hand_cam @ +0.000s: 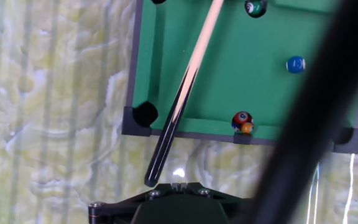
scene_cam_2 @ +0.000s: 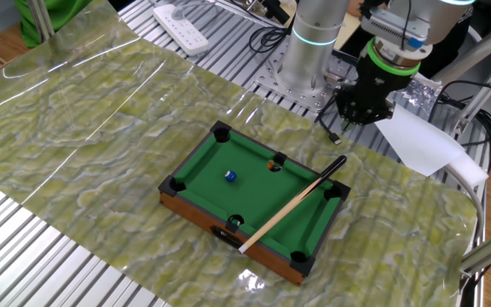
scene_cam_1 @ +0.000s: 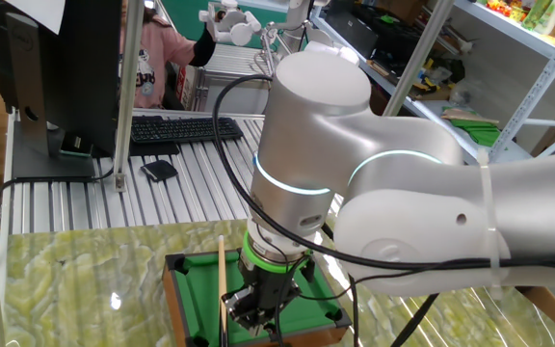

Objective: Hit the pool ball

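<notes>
Blue pool ball (scene_cam_2: 229, 176) alone on green felt of mini pool table (scene_cam_2: 196, 152), left of centre, well apart from cue stick (scene_cam_2: 290, 204) lying diagonally across right half, dark butt overhanging far rail. Gripper (scene_cam_2: 363, 109) high beyond far rail, touching nothing; jaw opening unreadable.

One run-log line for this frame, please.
gripper: above table edge, holding nothing visible | cue stick: lying across pool table | blue ball: on felt, untouched
</notes>
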Motion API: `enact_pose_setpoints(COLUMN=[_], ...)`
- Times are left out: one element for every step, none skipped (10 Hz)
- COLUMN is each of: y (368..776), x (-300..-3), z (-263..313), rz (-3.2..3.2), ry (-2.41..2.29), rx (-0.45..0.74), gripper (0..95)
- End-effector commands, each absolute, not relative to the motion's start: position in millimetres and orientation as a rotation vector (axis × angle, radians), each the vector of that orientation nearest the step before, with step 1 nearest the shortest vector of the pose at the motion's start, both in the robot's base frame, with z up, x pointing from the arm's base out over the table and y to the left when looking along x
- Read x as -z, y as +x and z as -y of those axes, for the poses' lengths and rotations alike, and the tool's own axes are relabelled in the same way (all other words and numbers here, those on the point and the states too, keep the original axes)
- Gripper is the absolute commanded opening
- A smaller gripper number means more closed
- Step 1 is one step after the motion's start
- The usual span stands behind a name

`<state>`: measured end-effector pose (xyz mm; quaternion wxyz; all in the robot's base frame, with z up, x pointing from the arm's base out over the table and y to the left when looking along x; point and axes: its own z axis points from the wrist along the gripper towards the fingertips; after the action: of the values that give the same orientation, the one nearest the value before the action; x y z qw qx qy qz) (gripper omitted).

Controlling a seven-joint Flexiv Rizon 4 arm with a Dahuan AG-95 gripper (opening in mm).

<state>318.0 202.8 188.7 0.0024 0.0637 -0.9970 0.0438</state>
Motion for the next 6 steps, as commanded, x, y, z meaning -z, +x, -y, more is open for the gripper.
enact_pose_setpoints(y=[317.9, 317.9, 317.5, 316.2, 314.1, 311.6], x=[-189.0, -189.0, -189.8, -192.6, -196.4, -199.8], z=[-203.0, -203.0, -202.5, -200.2, -195.0, -187.1], rz=[3.126, 3.124, 3.126, 3.125, 3.112, 3.109], ry=[0.2, 0.201, 0.202, 0.208, 0.237, 0.254], rx=[-0.138, -0.14, -0.143, -0.146, -0.147, -0.148], gripper=[0.0, 0.0, 0.0, 0.0, 0.0, 0.0])
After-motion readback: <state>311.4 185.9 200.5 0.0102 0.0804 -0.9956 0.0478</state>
